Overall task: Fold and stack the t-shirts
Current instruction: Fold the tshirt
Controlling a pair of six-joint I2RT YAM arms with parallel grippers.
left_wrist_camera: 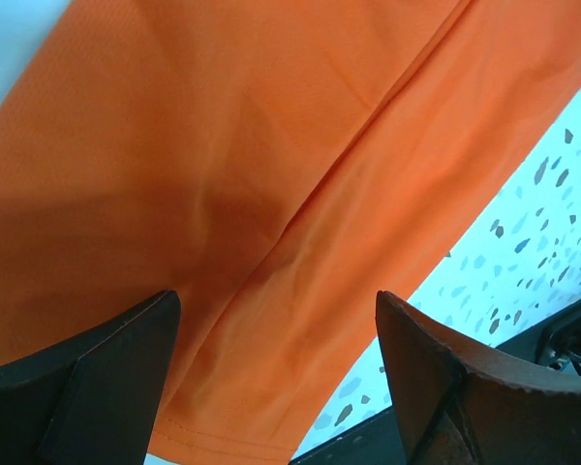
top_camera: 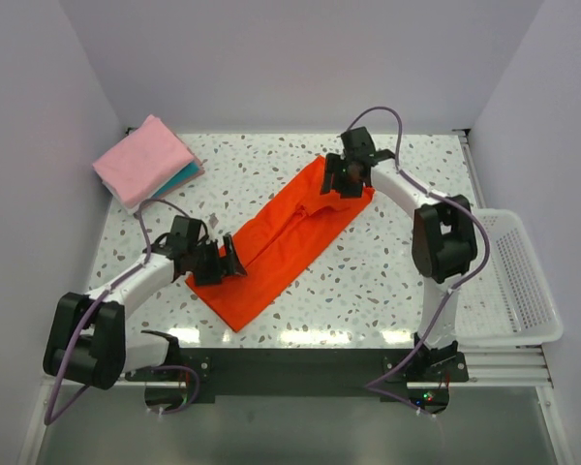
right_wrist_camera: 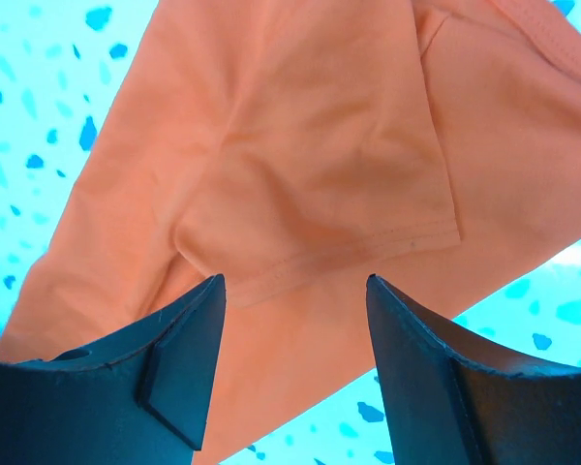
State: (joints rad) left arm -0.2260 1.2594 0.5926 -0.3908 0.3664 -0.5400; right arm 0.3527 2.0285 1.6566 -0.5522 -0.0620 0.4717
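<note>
Left gripper (left_wrist_camera: pixel 276 300), right gripper (right_wrist_camera: pixel 295 283) spread over shirt (top_camera: pixel 290 237); basket (top_camera: pixel 523 276) aside

A white mesh basket (top_camera: pixel 525 283) sits just beside the speckled table (top_camera: pixel 387 263).

speckled terrazzo table (top_camera: pixel 387 271), orange-red t-shirt (top_camera: pixel 281 242) folded lengthwise diagonally mid-table, pink (top_camera: pixel 140 160) and teal (top_camera: pixel 184 177) folded shirts stacked far-left
</note>
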